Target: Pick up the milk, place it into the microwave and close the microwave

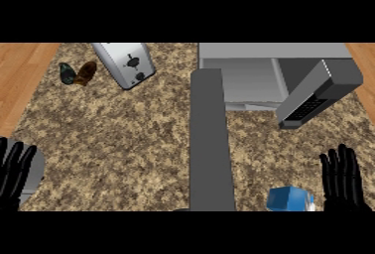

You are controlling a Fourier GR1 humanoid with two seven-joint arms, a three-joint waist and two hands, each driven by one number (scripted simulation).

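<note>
Milk: the blue carton [288, 199] sits at the bottom edge of the view, nearest the camera, on the speckled counter [110, 129]; only its top and one face show.
Milk to right hand: the right hand [341, 177] stands just beside the carton, on its right, fingers straight and pointing up the view, holding nothing. No contact shows between them.
Nearer hand: the right one, by far; the left hand [13, 171] is well apart at the left edge, fingers likewise straight and empty, resting.
Long axis: cannot be told, since the carton is cut by the lower edge.
Coming move, as I judge it: a short inward reach to the left by the right hand.
Microwave door: a tall grey panel [210, 144] runs up the view just left of the carton, between it and the left hand.
Microwave: its open cavity [245, 79] lies up the view from the carton, with the door [316, 94] swung out toward the camera from its left side.
Farther off: a toaster [126, 64] and two small dark objects [78, 73] at upper left.
Writing: no brand or label is readable anywhere; the keypad on the control panel is too small to read.
</note>
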